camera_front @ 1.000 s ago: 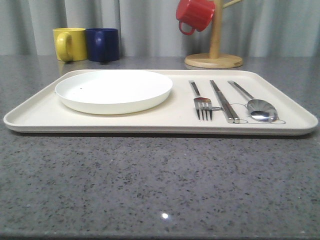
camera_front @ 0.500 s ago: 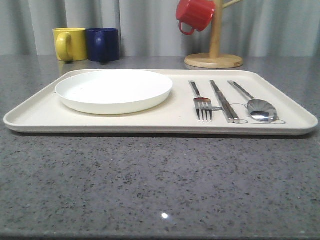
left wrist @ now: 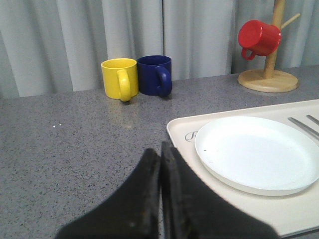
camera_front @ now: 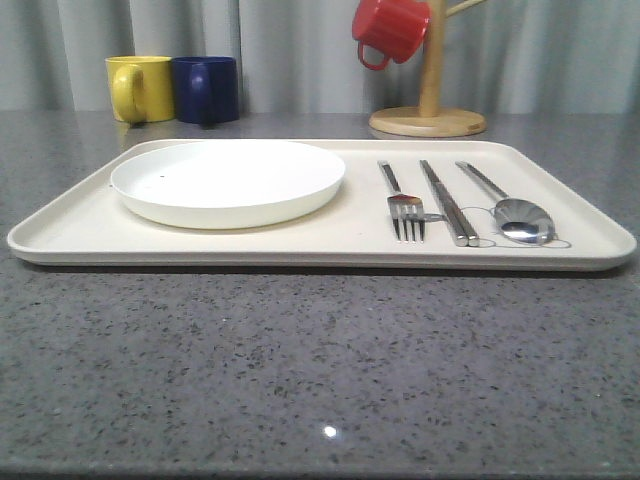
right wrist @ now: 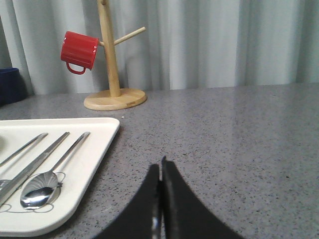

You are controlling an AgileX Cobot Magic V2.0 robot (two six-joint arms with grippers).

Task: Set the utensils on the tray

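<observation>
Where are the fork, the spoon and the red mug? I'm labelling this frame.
fork (camera_front: 406,213), front view, on its tines.
spoon (camera_front: 522,219), front view, on its bowl.
red mug (camera_front: 392,27), front view, on its side wall.

Front view low, facing tray (camera_front: 70,235); wrist views flank it, sharing mug tree (left wrist: 268,74).
</observation>
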